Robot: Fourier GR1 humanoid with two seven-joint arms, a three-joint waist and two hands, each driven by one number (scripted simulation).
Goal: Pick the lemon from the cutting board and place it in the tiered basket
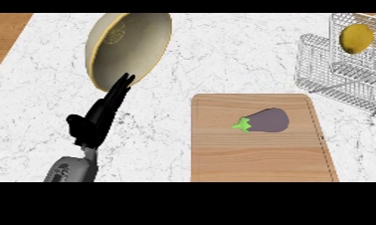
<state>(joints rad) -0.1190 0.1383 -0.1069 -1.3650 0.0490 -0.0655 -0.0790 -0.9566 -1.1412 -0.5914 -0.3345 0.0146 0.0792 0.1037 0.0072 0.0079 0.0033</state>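
left hand (94, 119) holding bowl by its rim beside cutting board (220, 159); lemon (356, 38) in tiered basket (323, 77).

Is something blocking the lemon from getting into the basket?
No. The lemon already sits in the basket at the far right. Only an eggplant lies on the cutting board. The left robot hand holds a bowl by its rim at the left.

The lemon (356, 38) I am tasked with is yellow, oval, standing on end; it sits in the tiered basket (323, 64), a silver wire rack at the counter's far right; the cutting board (257, 157), pale wood, rectangular, lies flat near the basket, toward me; the lemon is off it.
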